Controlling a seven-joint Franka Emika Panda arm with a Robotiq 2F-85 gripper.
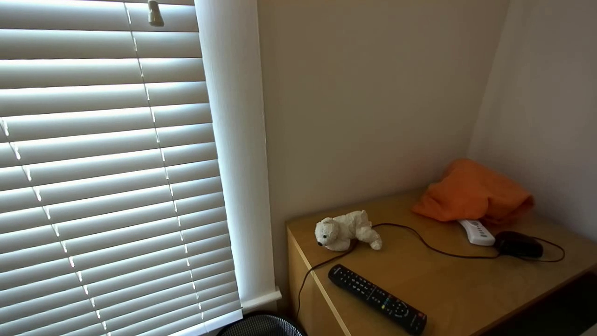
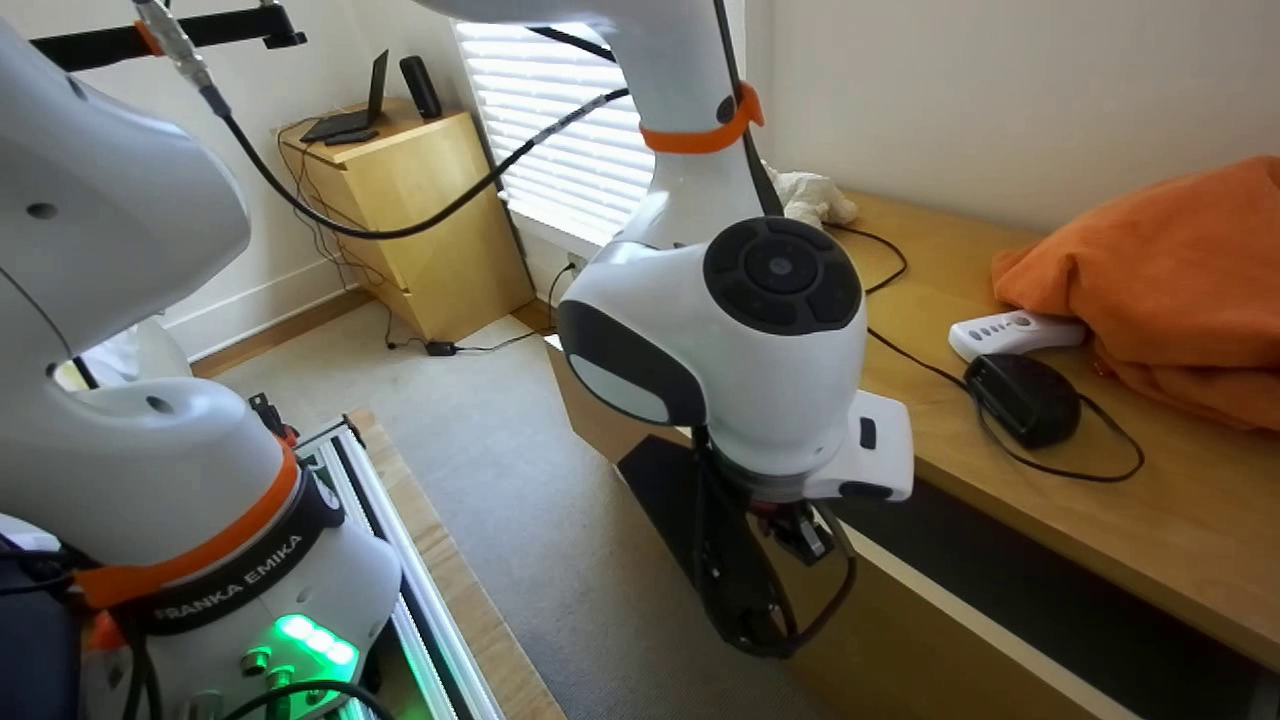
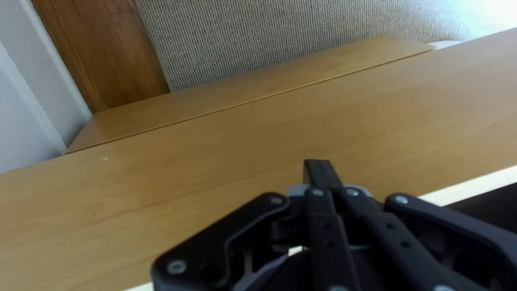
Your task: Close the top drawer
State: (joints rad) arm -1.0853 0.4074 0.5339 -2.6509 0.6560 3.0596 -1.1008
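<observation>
My tool (image 3: 319, 163) is closed, tips together with nothing between, just right of centre in the wrist view, over the front of the top drawer (image 3: 181, 178); contact I cannot tell. In an exterior view the drawer stands open, lower right, dark gap (image 2: 1030, 580) between it and the table (image 2: 1160, 530). Judged: closing undone, push left to make.

Over there, the pale wooden surface (image 1: 443, 289) has a white plush bear (image 1: 347, 231) lying near one end, with a long black remote control (image 1: 378, 298) set aslant close by. Toward the back slumps an orange cloth (image 1: 473, 191), its edge hiding part of a white remote (image 1: 478, 234). Just beside that, a black device (image 1: 518, 245) trails a cable (image 1: 466, 256) past the bear and over the surface's end.
</observation>
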